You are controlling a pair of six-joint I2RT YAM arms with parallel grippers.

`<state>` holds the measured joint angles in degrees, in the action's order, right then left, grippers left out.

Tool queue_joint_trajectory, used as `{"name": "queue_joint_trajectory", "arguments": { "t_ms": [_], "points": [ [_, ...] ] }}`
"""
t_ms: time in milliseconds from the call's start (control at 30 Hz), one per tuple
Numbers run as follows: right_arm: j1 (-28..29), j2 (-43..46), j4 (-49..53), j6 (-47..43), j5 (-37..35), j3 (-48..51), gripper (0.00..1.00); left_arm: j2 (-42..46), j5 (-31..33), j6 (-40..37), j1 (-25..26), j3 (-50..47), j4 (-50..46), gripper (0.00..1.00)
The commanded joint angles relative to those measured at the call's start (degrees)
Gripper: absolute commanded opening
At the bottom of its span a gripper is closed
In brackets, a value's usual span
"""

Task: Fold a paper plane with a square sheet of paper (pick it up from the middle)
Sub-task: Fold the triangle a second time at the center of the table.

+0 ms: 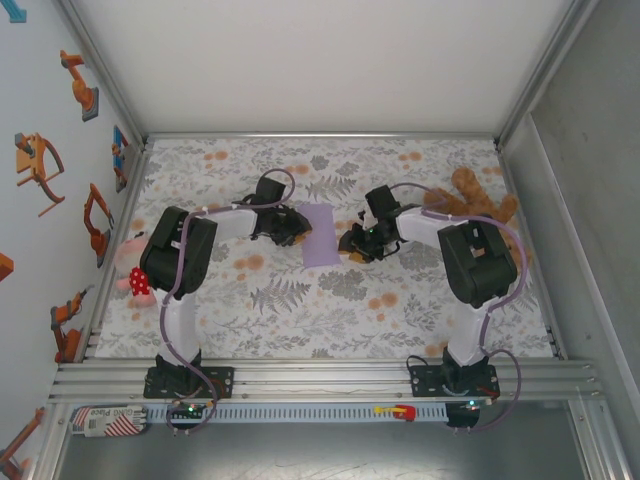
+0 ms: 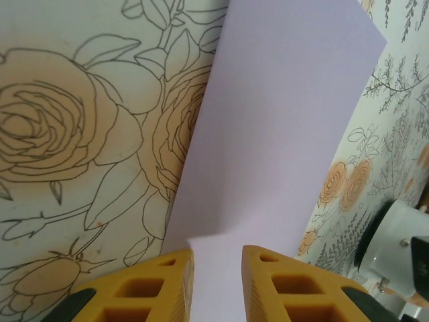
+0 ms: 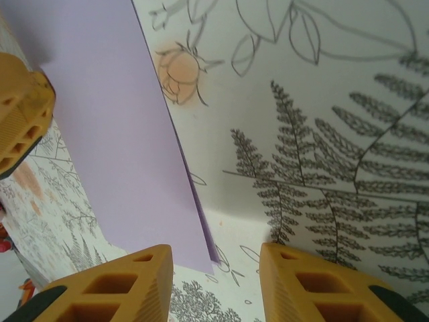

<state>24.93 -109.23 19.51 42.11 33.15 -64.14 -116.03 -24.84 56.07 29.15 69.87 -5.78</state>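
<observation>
Flowered tablecloth (image 1: pixel 300 310) inside a metal-framed booth (image 1: pixel 320 135) bears the lavender sheet (image 1: pixel 320 236); left pincer (image 2: pixel 218 268) narrowly parted, right pincer (image 3: pixel 216 268) wider, neither gripping.

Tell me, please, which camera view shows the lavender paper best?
The top external view: the lavender paper shows nearly all its outline there, flat on the tablecloth. The left wrist view gives a large close-up, cropped by the frame. The right wrist view catches one long edge and some surface.

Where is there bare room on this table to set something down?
Free: the near tablecloth between the arm bases and the lavender paper; also the far strip by the back wall. Crowded: the middle, where left gripper and right gripper flank the paper, and the teddy bear corner.
</observation>
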Motion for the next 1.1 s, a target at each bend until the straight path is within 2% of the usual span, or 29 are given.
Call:
{"name": "queue_joint_trajectory", "arguments": {
  "t_ms": [0,600,1067],
  "points": [
    [0.25,1.57,-0.62,0.96,2.35,0.85,0.38,-2.26,1.73,3.27,-0.15,0.58,-4.97,0.27],
    [1.32,-0.27,-2.01,0.79,4.12,1.15,0.27,-3.32,0.93,5.23,-0.32,0.71,-6.82,0.27],
    [1.88,-1.50,-0.51,-0.38,2.25,0.62,0.27,-3.63,1.11,5.19,-0.32,0.53,-7.00,0.27]
  ]
}}
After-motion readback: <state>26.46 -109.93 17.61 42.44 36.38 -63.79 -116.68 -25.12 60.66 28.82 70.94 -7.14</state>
